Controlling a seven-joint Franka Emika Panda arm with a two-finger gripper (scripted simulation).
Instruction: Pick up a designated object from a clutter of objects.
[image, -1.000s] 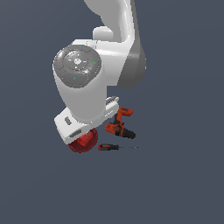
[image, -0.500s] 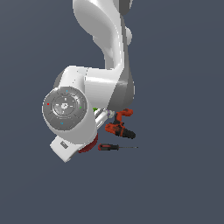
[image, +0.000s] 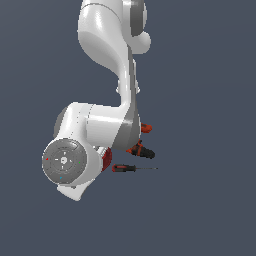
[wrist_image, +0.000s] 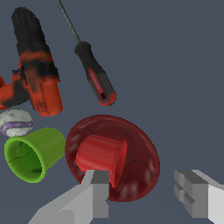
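As seen in the wrist view, the gripper (wrist_image: 148, 197) is shown with its two grey fingers spread wide apart, nothing being held between them. One finger (wrist_image: 98, 192) overlaps the near rim of the dark red bowl (wrist_image: 138, 151); the other finger (wrist_image: 192, 192) is seen beside the bowl, apart from it. The bowl is placed in the middle of the clutter, and a red cup (wrist_image: 101, 155) is seen lying on its side within it. A green cup (wrist_image: 34, 154) is tipped over just beside the bowl, with a pale ball (wrist_image: 15, 122) near it. A power drill (wrist_image: 37, 70) and a screwdriver (wrist_image: 94, 76) are seen further off. In the exterior view, the bowl (image: 107, 159) is largely hidden behind the arm (image: 95, 127); only the drill (image: 142, 149) and screwdriver (image: 125, 168) are shown clearly.
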